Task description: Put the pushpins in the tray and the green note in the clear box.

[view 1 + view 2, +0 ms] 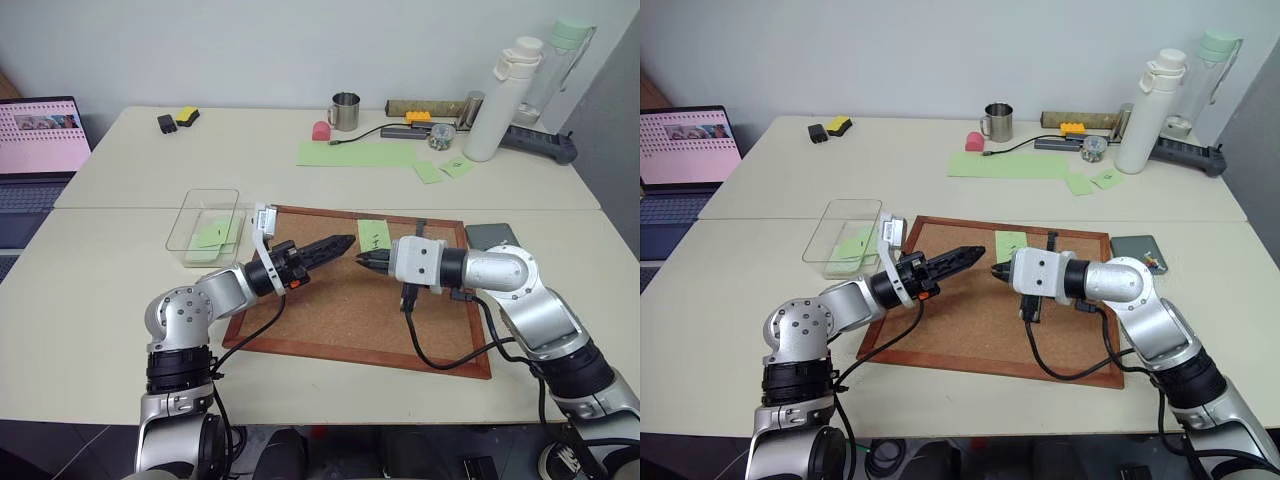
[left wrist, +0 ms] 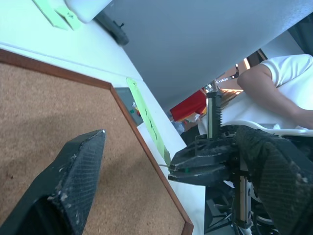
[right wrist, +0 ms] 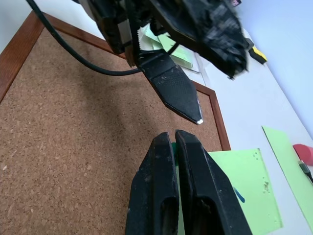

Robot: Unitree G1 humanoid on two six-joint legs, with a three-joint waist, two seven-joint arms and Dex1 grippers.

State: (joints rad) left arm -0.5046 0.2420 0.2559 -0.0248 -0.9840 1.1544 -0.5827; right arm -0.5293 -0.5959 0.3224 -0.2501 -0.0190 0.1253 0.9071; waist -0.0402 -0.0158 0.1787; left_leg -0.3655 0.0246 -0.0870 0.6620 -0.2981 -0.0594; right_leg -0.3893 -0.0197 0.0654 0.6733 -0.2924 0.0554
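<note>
Pushpin: what seems to be one dark-green head, a mere speck wedged between the tips of the right gripper. A thin metal point sticks out from those tips in the left wrist view. The piece is too small to be sure of.

Right gripper: fingers pressed together along their full length, pinching the speck at the tip. It is held above the corkboard, tip to tip with the left gripper and just apart from it.

Left gripper: fingers spread wide with nothing between them. The right gripper's closed tips stand in front of the gap.

Green note: held up over the corkboard by the right gripper, dark handwritten mark facing up. It hangs from the right fingertips and is not touched by the left gripper.

Clear box: on the table off the corkboard's far corner, beside and behind the left fingers, near the left wrist. Green slips lie inside.

Tray: dark grey, on the table beyond the right forearm, well behind the right fingertips.

Corkboard: wood-framed, lying under both grippers.

Person: a white sleeve and an arm in the background of the left wrist view.
</note>
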